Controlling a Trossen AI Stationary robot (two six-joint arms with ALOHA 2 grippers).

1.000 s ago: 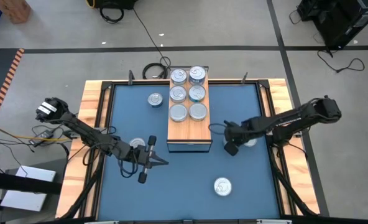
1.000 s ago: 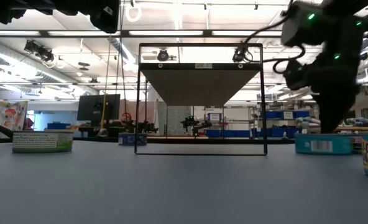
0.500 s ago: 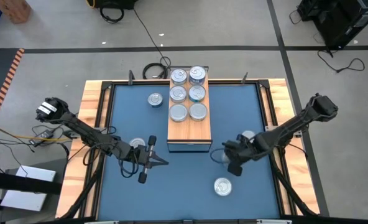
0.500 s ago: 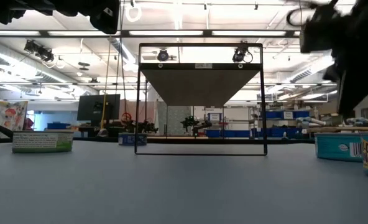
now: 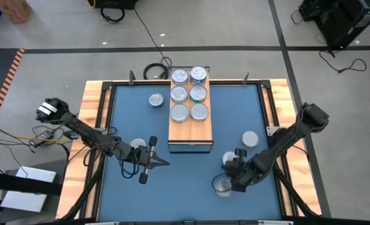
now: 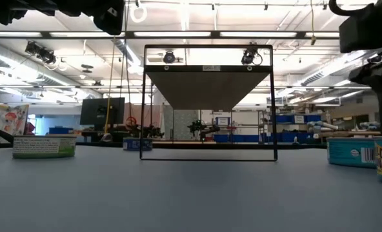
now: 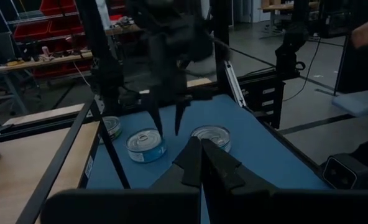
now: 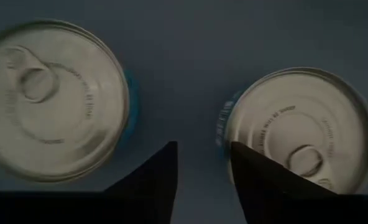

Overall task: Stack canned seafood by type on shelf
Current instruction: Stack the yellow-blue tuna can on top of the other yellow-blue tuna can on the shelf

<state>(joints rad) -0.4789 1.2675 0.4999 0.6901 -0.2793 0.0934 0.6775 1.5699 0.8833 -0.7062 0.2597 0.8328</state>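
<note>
On the blue mat (image 5: 129, 119) stands the shelf (image 5: 190, 132) bearing six tins (image 5: 189, 94). Right gripper (image 5: 227, 177), jaws parted and empty, hovers above two loose tins (image 8: 50, 99). Left gripper (image 5: 155, 162) waits, jaws pressed together.

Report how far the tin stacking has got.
Done: six tins show from above on the shelf. In hand: nothing. The right gripper hangs open between two tins on the mat, and the left gripper waits shut. Left: loose tins, such as the far one, lie on the mat.
</note>
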